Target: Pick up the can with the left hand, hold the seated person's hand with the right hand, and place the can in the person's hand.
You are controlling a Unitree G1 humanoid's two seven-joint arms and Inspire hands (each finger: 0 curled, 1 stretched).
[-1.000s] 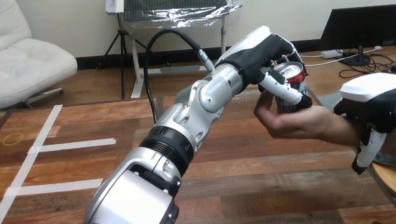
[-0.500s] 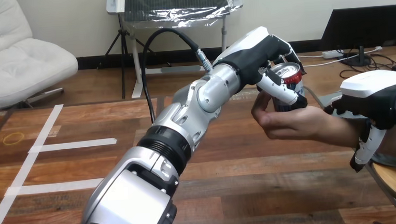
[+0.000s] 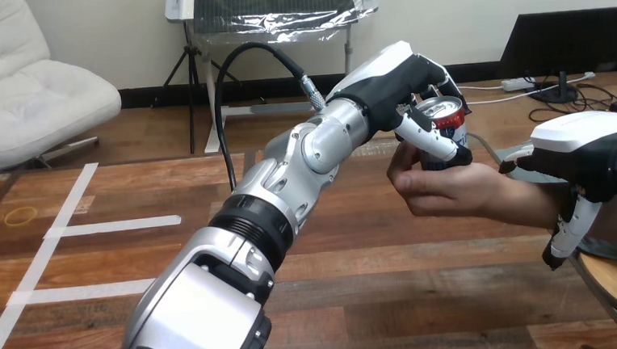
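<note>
Left robot hand (image 3: 401, 84) curled tight round can (image 3: 445, 122), right above person's hand (image 3: 439, 187)
Can upright, bottom meets the palm; right robot hand (image 3: 583, 154) lies over person's wrist (image 3: 533, 201), grip can't tell; desk (image 3: 426, 297) edge just below it, bare desk beside left arm (image 3: 290, 192)

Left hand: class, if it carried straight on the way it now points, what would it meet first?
Likely the person's hand, cupped right under the can that the left hand grips; depth is unclear.
</note>
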